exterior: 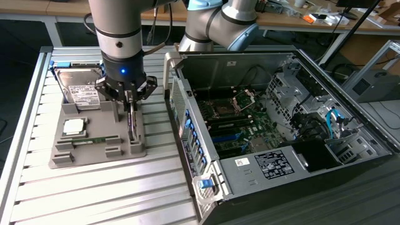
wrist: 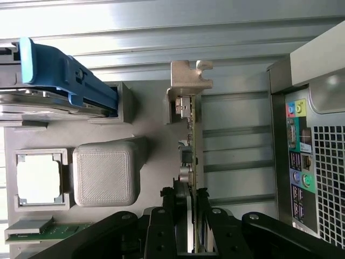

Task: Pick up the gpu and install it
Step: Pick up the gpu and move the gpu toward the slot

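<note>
End effector (exterior: 130,104) hangs straight down from the arm (exterior: 122,37) over the grey holder, its two black fingers (wrist: 179,216) drawn in narrow and closed on the gpu (exterior: 132,123), one finger on each face of the card near its upper edge (the wrist view shows no gap between them and the board)

Largest of all is the worktop (exterior: 93,187), a surface of ribbed aluminium slats that carries everything else. On the exterior view's right lies the computer case (exterior: 262,65), side panel off and open upward, with the motherboard (exterior: 240,126) and its cables exposed inside; the case's perforated rear wall with its ports faces the holder.

Just beside the case, on the exterior view's left, sits the holder (exterior: 93,157), a flat grey printed tray with raised blocks and pockets. At its far end the hard drive (exterior: 80,86) leans in a slot, silver with a white label, and a blue carrier (wrist: 64,75) lies against it.

The gpu stands on edge along the holder's side nearest the case, a thin tan board with its lower edge down in the holder's slot and its silvery metal bracket (wrist: 188,81) at the end away from the fingers. It is not lifted clear.

Smaller still, the square processor (exterior: 74,125) rests in its pocket near the left edge of the holder, and the narrow green memory stick (exterior: 93,139) lies flat just beside it, well apart from the end effector
</note>
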You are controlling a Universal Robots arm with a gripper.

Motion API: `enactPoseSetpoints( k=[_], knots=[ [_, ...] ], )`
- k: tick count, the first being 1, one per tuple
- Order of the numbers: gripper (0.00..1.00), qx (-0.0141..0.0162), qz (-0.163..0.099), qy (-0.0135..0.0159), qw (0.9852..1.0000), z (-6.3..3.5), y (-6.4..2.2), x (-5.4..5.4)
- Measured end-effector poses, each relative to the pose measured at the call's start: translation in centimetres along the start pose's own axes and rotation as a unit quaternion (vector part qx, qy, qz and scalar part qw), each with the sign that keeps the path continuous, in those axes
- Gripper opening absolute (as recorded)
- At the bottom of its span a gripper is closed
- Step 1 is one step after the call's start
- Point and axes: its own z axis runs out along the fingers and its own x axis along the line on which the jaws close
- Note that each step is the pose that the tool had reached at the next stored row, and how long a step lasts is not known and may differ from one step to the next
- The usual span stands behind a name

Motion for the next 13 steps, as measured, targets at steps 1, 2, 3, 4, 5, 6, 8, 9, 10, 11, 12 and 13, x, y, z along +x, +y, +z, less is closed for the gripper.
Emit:
enactPoseSetpoints(
  k=[1,2,3,4,5,6,8,9,10,11,12,13],
  knots=[
    [0.27,-0.0001,0.0,0.0,1.0,-0.02,0.0,0.0],
    [0.27,-0.0001,0.0,0.0001,1.0,-0.05,0.0,0.0],
    [0.27,-0.0001,0.0,0.0001,1.0,-0.07,0.0,0.0],
    [0.27,-0.0002,0.0,0.0001,1.0,-0.1,0.0,0.0],
    [0.27,-0.0002,0.0,0.0001,1.0,-0.12,0.01,0.0],
    [0.27,-0.0003,0.0,0.0001,1.0,-0.15,0.01,0.0],
    [0.27,-0.0004,0.0,0.0001,1.0,-0.19,0.01,0.0],
    [0.27,-0.0004,0.0,0.0001,1.0,-0.21,0.01,0.0],
    [0.27,-0.0004,0.0,0.0001,1.0,-0.24,0.01,-0.01],
    [0.27,-0.0005,0.0,0.0001,1.0,-0.27,0.01,-0.01],
    [0.27,-0.0006,0.0,0.0001,1.0,-0.28,0.01,-0.01],
    [0.27,-0.0006,0.0,0.0001,1.0,-0.3,0.01,-0.01]
  ],
)
